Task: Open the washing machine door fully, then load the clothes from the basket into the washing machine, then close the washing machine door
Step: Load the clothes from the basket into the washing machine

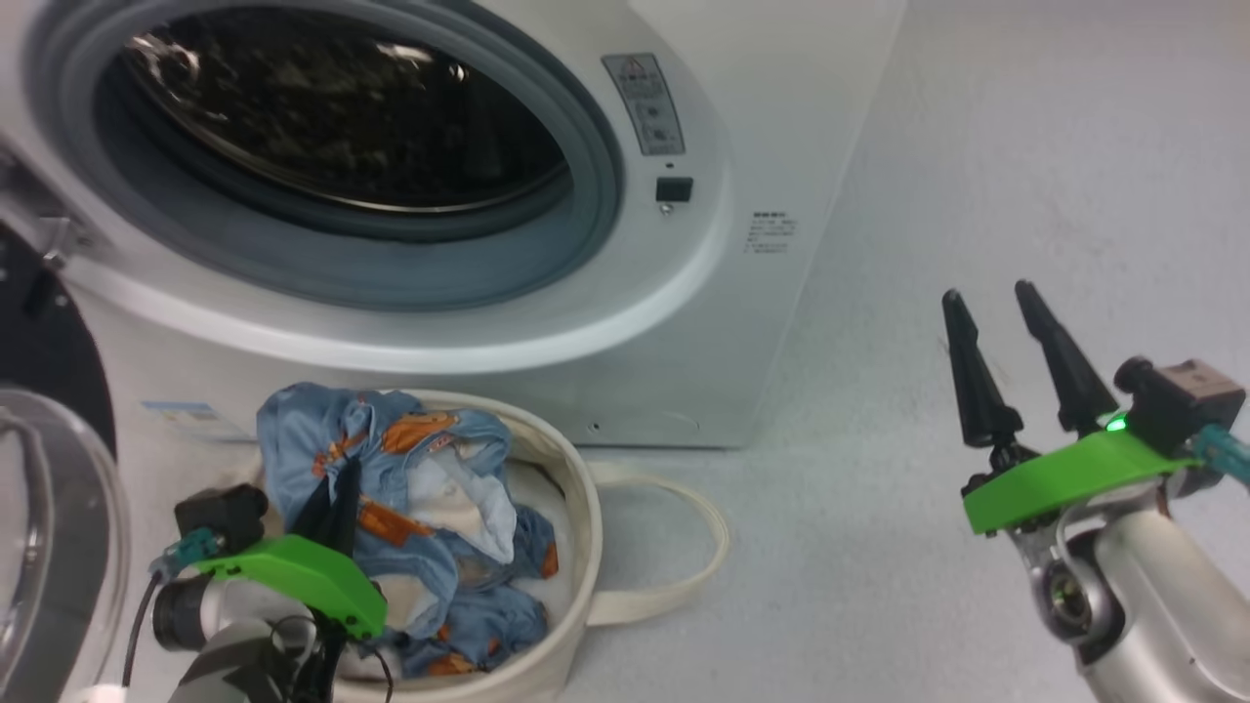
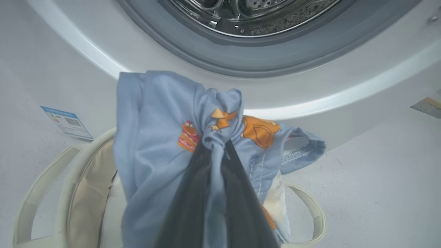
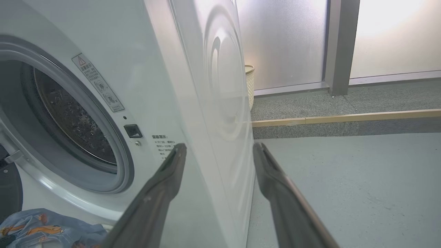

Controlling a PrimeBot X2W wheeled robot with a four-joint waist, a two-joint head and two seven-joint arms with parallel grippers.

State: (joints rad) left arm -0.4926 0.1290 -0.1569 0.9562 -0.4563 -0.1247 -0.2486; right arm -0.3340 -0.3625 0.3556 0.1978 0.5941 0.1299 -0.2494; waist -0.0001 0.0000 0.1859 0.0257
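Observation:
The white washing machine point(image 1: 742, 322) stands with its grey-rimmed opening and steel drum point(image 2: 248, 17) uncovered. Its black door point(image 1: 44, 391) with the clear glass bowl hangs swung out at the far left. In front sits the cream canvas basket point(image 1: 576, 508) holding the light blue clothes point(image 1: 420, 469) with orange patches. My left gripper point(image 1: 332, 498) is shut on a bunch of that fabric point(image 2: 162, 124), lifted a little above the basket point(image 2: 86, 179) below the opening. My right gripper point(image 1: 991, 312) hovers open over the floor to the right of the machine point(image 3: 137, 51), holding nothing.
White cloth lies under the blue garment in the basket. A loop handle point(image 1: 684, 547) trails onto the grey floor at the right. A blue label point(image 2: 67, 122) is stuck low on the machine's front. A pale woven bin point(image 3: 249, 82) stands behind the machine near frosted glass panels.

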